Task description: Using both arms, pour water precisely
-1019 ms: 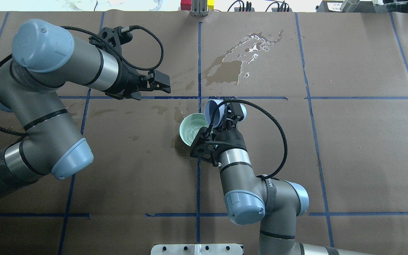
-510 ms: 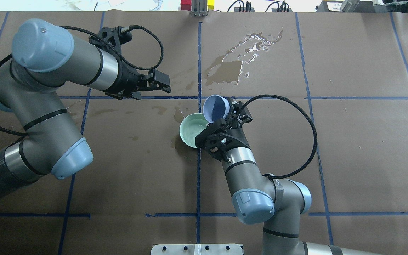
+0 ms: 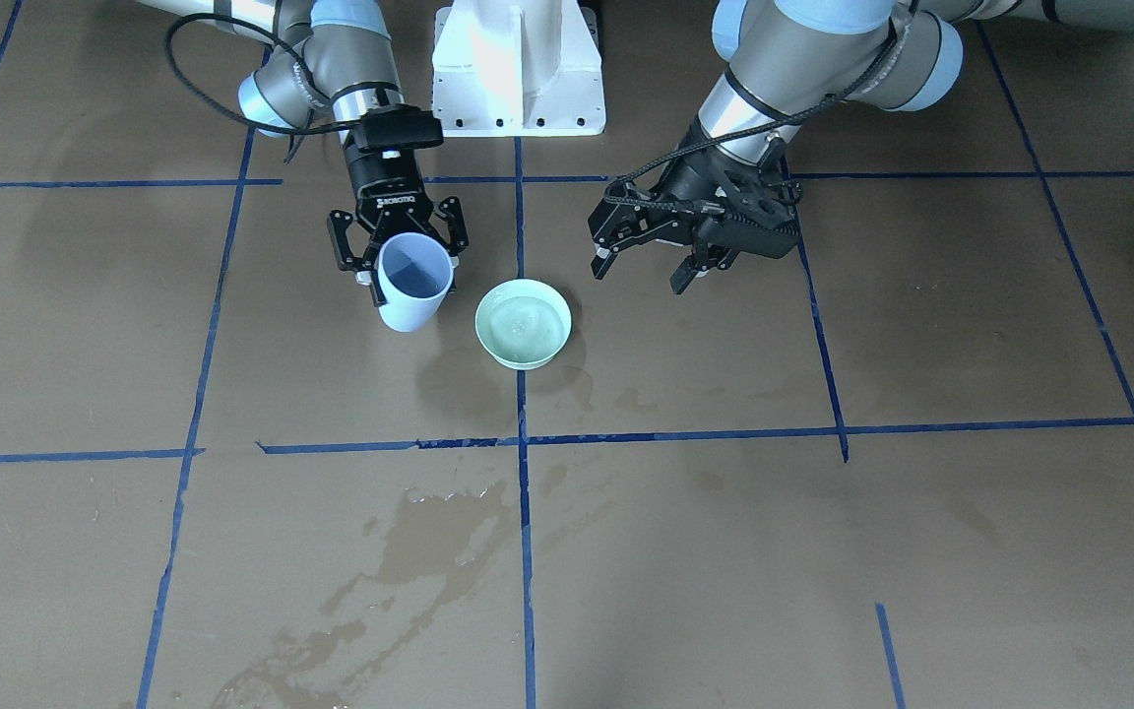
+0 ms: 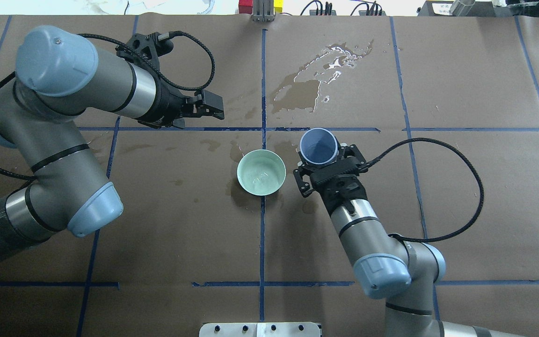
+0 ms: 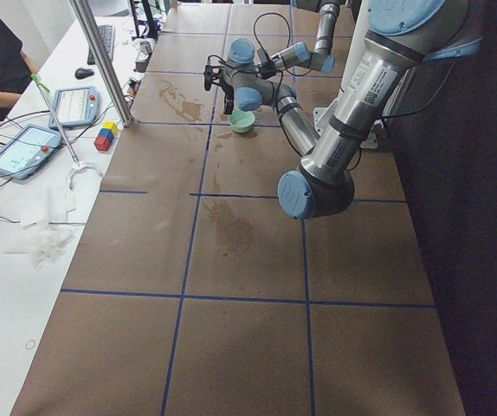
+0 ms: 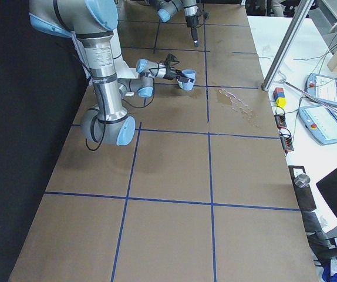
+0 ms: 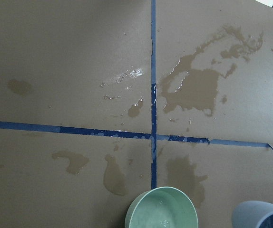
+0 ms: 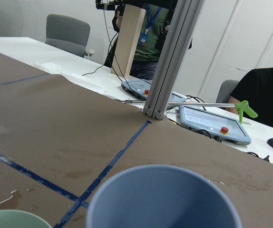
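Front view, progress: the bowl (image 3: 523,345) holds water (image 3: 520,320). The cup (image 3: 408,307) stands mouth-up just beside it, not touching. I judge the pour done or nearly so, with setting the cup down left to do.
Front view, right claw (image 3: 409,264): I have it closed around the cup's wall, below the rim.
Front view, left claw (image 3: 638,278): fingers wide apart and empty, hanging on the bowl's other side.
Overhead, layout: the bowl sits between my two claws. I can make out no water in the cup. Wet stains (image 4: 304,91) mark the counter (image 4: 461,196) beyond.
Left wrist: only the bowl's rim and the cup's edge show, at the bottom. The claw itself is out of view.
Right wrist: the cup's rim fills the foreground, with people seated past the counter.
Side views: too small to judge either claw.
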Controlling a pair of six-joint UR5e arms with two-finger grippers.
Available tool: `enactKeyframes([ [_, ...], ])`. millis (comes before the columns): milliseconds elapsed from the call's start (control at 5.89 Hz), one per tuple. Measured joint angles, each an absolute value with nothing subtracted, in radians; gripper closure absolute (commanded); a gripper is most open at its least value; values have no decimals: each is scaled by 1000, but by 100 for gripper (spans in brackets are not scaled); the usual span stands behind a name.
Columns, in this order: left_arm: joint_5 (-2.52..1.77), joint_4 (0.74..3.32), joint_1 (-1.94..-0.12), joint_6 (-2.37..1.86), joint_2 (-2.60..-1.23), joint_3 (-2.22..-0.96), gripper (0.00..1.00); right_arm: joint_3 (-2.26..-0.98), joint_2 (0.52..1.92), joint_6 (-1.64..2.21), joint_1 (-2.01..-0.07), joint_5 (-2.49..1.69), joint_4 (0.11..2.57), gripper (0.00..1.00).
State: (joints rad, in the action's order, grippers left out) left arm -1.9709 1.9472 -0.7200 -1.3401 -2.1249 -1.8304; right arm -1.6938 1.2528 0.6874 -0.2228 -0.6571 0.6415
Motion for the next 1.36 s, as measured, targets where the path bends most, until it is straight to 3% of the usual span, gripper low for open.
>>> enactKeyframes([
  [340, -1968, 1948, -721, -1354, -2125, -1834, 0, -1734, 1496, 860, -234, -652, 453, 98],
  [1019, -1955, 1947, -719, -1357, -2122, -1834, 0, -1750, 1860, 1098, -299, -651, 304, 91],
  [1359, -1941, 1947, -714, -1358, -2117, -1835, 0, -1627, 1937, 1163, -302, -603, 172, 88],
])
